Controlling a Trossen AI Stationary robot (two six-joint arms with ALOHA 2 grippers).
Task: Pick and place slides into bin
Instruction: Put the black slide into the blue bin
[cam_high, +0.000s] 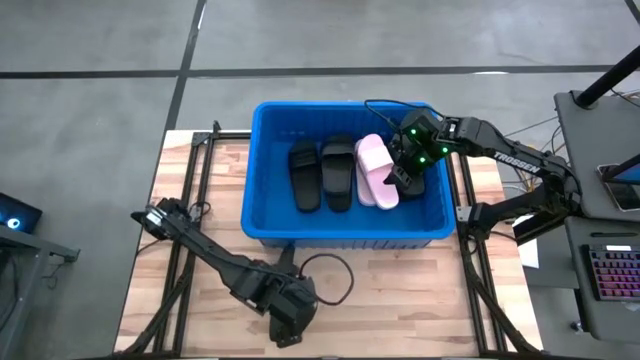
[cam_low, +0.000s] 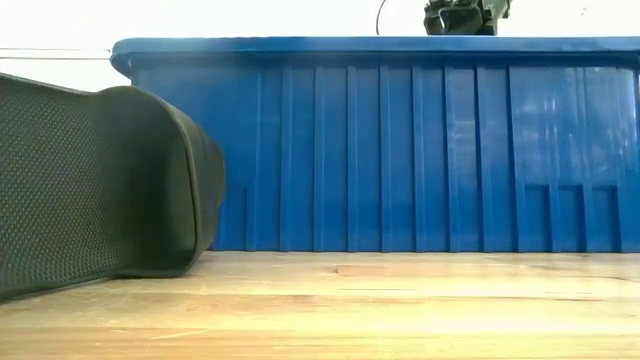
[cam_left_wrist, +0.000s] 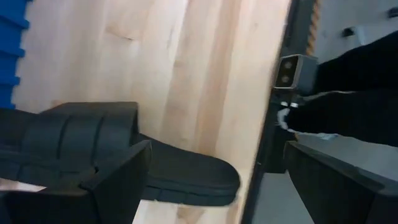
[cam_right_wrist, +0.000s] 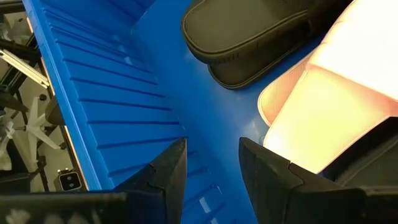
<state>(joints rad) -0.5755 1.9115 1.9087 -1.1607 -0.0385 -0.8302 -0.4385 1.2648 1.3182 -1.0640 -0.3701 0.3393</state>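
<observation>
- Slides inside the bin (cam_high: 262, 170): two black slides (cam_high: 322, 176) lay side by side on its floor, two pale pink slides (cam_high: 374, 168) just beside them, and a further dark slide (cam_high: 414, 185) seemed to lie under the right gripper (cam_high: 404, 176), though I could not tell for sure.
- Right gripper hovered high over the bin's right part; its fingers (cam_right_wrist: 169, 168) stood a little apart with nothing between them, so released.
- One black slide (cam_left_wrist: 118, 163) remained on the table (cam_high: 400, 300), outside the bin's front wall; the left gripper (cam_high: 285, 325) hovered at it; whether it was clenched or grasping I cannot tell.
- Judgement: keep the right gripper up, clear of the rim, so no slide is dragged out; then take the outstanding slide by its strap.
</observation>
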